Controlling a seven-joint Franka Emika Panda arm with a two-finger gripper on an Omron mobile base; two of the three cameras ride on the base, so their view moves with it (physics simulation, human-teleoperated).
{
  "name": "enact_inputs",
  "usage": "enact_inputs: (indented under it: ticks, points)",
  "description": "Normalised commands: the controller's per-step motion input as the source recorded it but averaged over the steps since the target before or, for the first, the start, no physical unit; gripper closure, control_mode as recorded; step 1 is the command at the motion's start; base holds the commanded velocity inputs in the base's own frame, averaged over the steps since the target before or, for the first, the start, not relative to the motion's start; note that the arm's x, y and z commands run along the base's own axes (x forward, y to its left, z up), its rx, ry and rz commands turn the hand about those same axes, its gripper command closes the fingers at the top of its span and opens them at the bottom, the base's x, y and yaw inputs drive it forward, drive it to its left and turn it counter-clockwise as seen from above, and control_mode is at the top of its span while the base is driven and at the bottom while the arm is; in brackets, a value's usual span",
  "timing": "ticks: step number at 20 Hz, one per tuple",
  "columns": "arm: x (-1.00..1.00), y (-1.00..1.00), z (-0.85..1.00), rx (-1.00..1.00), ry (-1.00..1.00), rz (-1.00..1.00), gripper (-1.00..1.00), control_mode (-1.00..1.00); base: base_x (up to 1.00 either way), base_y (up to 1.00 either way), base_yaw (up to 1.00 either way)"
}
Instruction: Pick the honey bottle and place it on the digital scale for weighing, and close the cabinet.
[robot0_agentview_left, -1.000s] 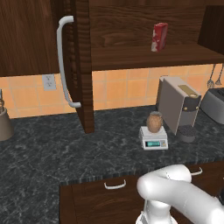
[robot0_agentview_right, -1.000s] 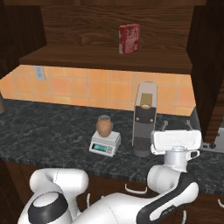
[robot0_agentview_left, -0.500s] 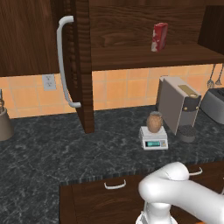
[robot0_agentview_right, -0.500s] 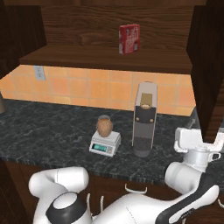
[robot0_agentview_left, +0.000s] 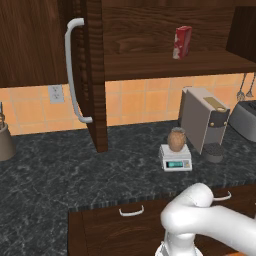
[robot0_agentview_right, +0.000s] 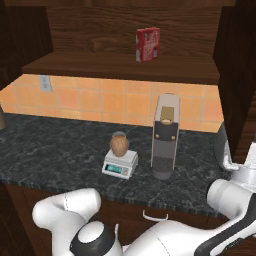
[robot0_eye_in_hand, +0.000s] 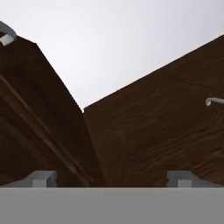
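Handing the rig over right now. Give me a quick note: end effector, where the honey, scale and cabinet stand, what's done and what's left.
End effector: fingertips apart, open, holding nothing, facing dark wood panels.
Honey bottle sits upright on the scale, on the counter beside the coffee machine.
Cabinet: left door stands open; a red box is on its shelf.
Done: the weighing placement.
Left: close the cabinet.
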Motion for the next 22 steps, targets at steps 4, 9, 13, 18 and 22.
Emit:
enact_inputs:
  ticks: [4, 9, 13, 18, 22]
  points:
    - [-0.34, 0.00, 0.77, -0.01, -0.18, 0.00, -1.00, -1.00, 0.00, 0.00, 0.00]
    - [-0.67, 0.35, 0.56, -0.15, -0.28, 0.02, -1.00, -1.00, 0.00, 0.00, 0.00]
    - [-0.83, 0.87, 0.37, -0.32, -0.28, 0.00, -1.00, -1.00, 0.00, 0.00, 0.00]
    - [-0.36, 0.84, 0.54, -0.32, -0.01, -0.01, -1.00, -1.00, 0.00, 0.00, 0.00]
    - [-0.41, 0.73, 0.66, -0.33, 0.00, -0.05, -1.00, -1.00, 0.00, 0.00, 0.00]
